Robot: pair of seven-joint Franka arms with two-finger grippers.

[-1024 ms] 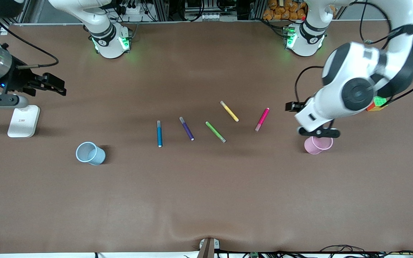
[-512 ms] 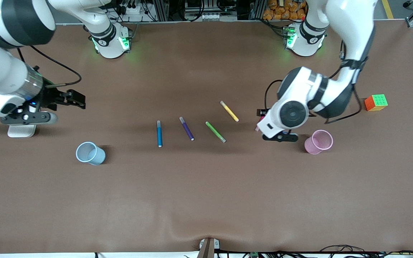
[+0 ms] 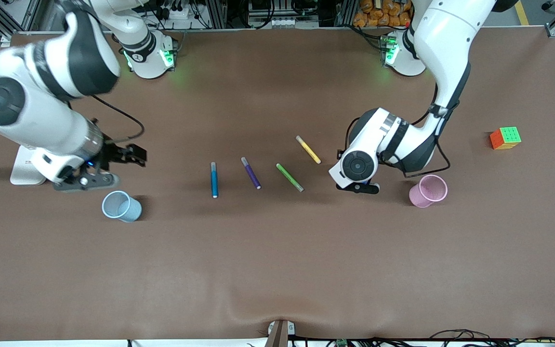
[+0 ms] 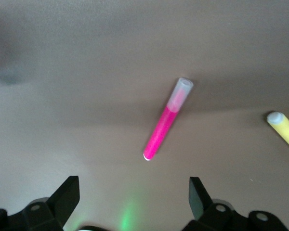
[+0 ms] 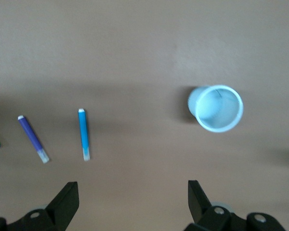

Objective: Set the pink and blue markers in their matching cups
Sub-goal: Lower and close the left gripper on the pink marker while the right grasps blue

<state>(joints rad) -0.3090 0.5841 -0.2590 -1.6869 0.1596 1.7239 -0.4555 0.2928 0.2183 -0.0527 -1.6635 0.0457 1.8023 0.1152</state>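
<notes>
The pink marker (image 4: 166, 120) lies flat on the table, with my open, empty left gripper (image 4: 133, 197) over the table just short of its tip. In the front view the left arm's wrist hides this marker, and the left gripper (image 3: 341, 155) is beside the pale pink cup (image 3: 428, 191). The blue marker (image 3: 214, 179) lies flat among the other markers and also shows in the right wrist view (image 5: 85, 134). The pale blue cup (image 3: 121, 206) stands upright, seen too in the right wrist view (image 5: 215, 108). My right gripper (image 3: 133, 155) is open and empty above the table between the blue cup and the blue marker (image 5: 132, 199).
A purple marker (image 3: 251, 172), a green marker (image 3: 290, 177) and a yellow marker (image 3: 308, 149) lie between the blue marker and the left arm. A colour cube (image 3: 505, 138) sits toward the left arm's end. A white flat object (image 3: 24, 169) lies under the right arm.
The left gripper moved from over the pink cup to over the pink marker. The right arm swung from the table's end toward the blue cup and blue marker. Markers and cups have not moved.
</notes>
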